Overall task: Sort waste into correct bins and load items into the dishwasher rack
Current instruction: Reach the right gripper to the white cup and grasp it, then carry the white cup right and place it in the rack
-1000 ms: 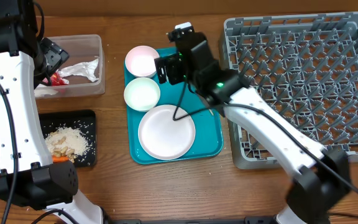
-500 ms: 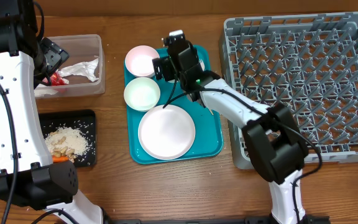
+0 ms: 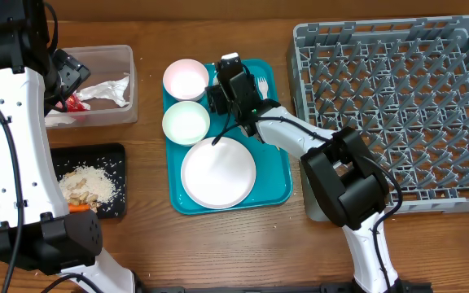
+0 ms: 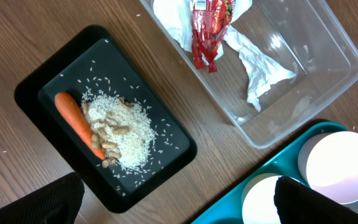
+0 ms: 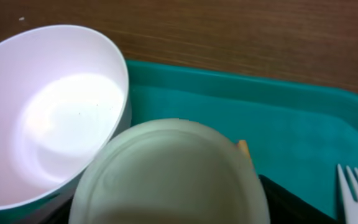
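I see carrot (image 4: 78, 123), rice scraps (image 4: 128, 134) in black tray (image 4: 58, 78), napkin (image 4: 257, 68), red wrapper (image 4: 209, 31) in clear tub (image 4: 303, 99), far bowl (image 3: 186, 80), near bowl (image 3: 186, 123), plate (image 3: 218, 172), fork (image 3: 262, 84) on teal tray (image 3: 275, 175), grey rack (image 3: 397, 106) beside

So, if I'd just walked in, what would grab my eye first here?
Probably the big grey dishwasher rack on the right, all pegs and nothing visibly loaded. Next, the teal tray in the middle with its white plate and two bowls, the right arm's tool poised over its far end. Then the black tray at lower left, with an orange carrot beside a heap of rice.
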{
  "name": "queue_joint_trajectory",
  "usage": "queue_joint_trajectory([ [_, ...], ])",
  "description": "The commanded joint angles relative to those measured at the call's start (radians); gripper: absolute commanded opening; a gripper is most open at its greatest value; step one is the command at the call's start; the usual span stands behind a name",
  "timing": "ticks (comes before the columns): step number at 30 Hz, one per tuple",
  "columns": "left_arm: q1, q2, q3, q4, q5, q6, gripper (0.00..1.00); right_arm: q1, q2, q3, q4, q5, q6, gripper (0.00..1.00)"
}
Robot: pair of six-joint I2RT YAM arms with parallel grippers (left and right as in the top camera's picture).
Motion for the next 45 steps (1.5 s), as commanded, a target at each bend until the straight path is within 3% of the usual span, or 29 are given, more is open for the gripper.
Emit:
queue_joint_trajectory([
  [1, 0.003, 0.001, 0.003, 0.001, -0.003, -0.006, 1.0, -0.003, -0.005, 0.028, 0.007, 0.021, 0.005, 0.64],
  [7, 0.003, 0.001, 0.003, 0.001, -0.003, -0.006, 1.0, -0.003, -0.126, 0.029, -0.032, 0.174, 0.026, 0.58],
  [13, 0.003, 0.001, 0.003, 0.001, -0.003, -0.006, 1.0, -0.079, -0.344, 0.029, -0.125, 0.352, 0.024, 0.61],
  [17, 0.003, 0.001, 0.003, 0.001, -0.003, -0.006, 1.0, -0.227, -0.457, 0.029, -0.216, 0.357, 0.003, 0.62],
  [22, 0.003, 0.001, 0.003, 0.001, -0.003, -0.006, 1.0, -0.554, -0.512, 0.029, -0.392, 0.349, 0.003, 0.64],
  [27, 0.003, 0.001, 0.003, 0.001, -0.003, -0.006, 1.0, -0.879, -0.486, 0.029, -0.514, 0.07, 0.003, 0.66],
  [31, 0.003, 0.001, 0.003, 0.001, -0.003, -0.006, 1.0, -1.022, -0.459, 0.01, -0.541, -0.038, 0.003, 0.69],
  [33, 0.003, 0.001, 0.003, 0.001, -0.003, -0.006, 1.0, -1.054, -0.45, 0.003, -0.553, -0.037, 0.003, 0.77],
  [36, 0.003, 0.001, 0.003, 0.001, -0.003, -0.006, 1.0, -1.073, -0.444, 0.0, -0.565, -0.048, 0.004, 0.99],
  [45, 0.003, 0.001, 0.003, 0.001, -0.003, -0.006, 1.0, -0.972, -0.476, 0.001, -0.588, -0.119, 0.027, 1.0],
])
